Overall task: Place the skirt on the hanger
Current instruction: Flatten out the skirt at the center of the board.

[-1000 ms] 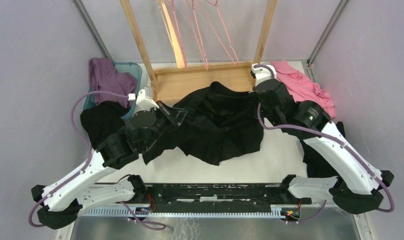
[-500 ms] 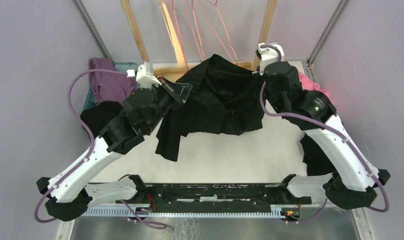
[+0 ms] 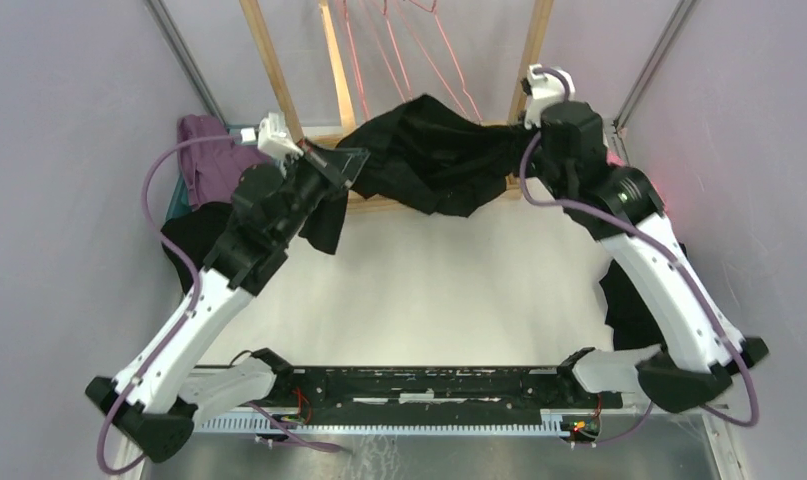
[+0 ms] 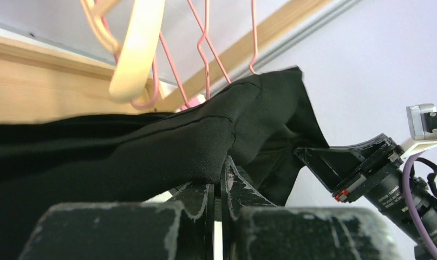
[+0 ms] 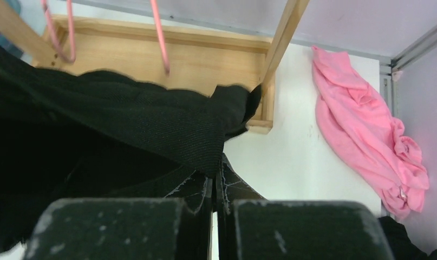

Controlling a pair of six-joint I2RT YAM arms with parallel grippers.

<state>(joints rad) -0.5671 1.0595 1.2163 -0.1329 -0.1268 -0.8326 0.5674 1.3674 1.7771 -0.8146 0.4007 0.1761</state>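
Sagging mid-air, bunched black skirt (image 3: pixel 434 150).

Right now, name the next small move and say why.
Probably raise both arms a little, easing the skirt toward the hanger. The left gripper and right gripper each pinch its edge, spread between them, and the hanger's end shows just above the fabric.

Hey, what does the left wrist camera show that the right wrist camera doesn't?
Only the left wrist view shows the pale beige wooden hanger with its thick curved arm. Only the right wrist view shows the crumpled pink garment lying on the white tabletop. Both show the black fabric skirt pinched in that arm's own claw, the left claw and the right claw, plus thin pink wire hangers.
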